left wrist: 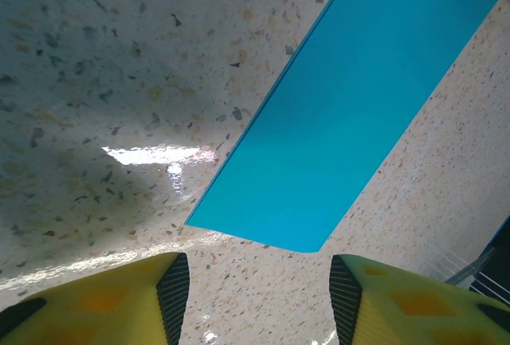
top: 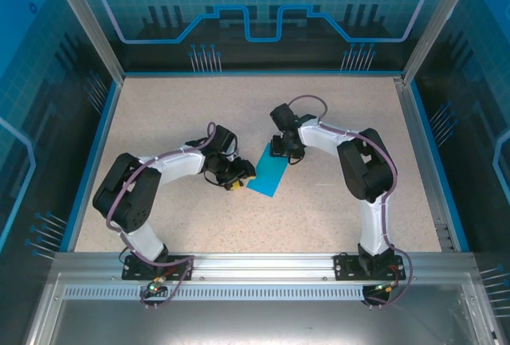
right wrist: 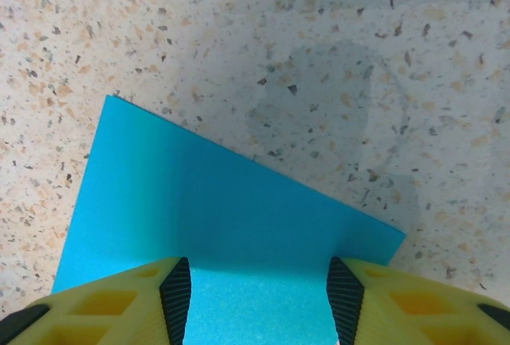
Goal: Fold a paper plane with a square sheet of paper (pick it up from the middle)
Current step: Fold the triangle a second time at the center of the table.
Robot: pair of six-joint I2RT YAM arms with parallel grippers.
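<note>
The cyan-blue sheet of paper (top: 268,172) lies flat on the speckled table as a long rectangle, not as a pointed dart. My left gripper (top: 238,176) stands open at the sheet's left side. In the left wrist view the paper (left wrist: 351,114) ends just ahead of the open left gripper (left wrist: 259,285), with bare table between the fingers. My right gripper (top: 286,152) hovers open over the sheet's upper end. In the right wrist view the paper (right wrist: 215,201) spans the gap of the open right gripper (right wrist: 259,289), and both yellow fingers (right wrist: 374,297) stand over it.
The speckled table (top: 175,114) is bounded by a blue rim and aluminium frame posts (top: 84,18). Transparent blue walls close the back and sides. Both arm bases sit on the rail (top: 255,265) at the near edge.
</note>
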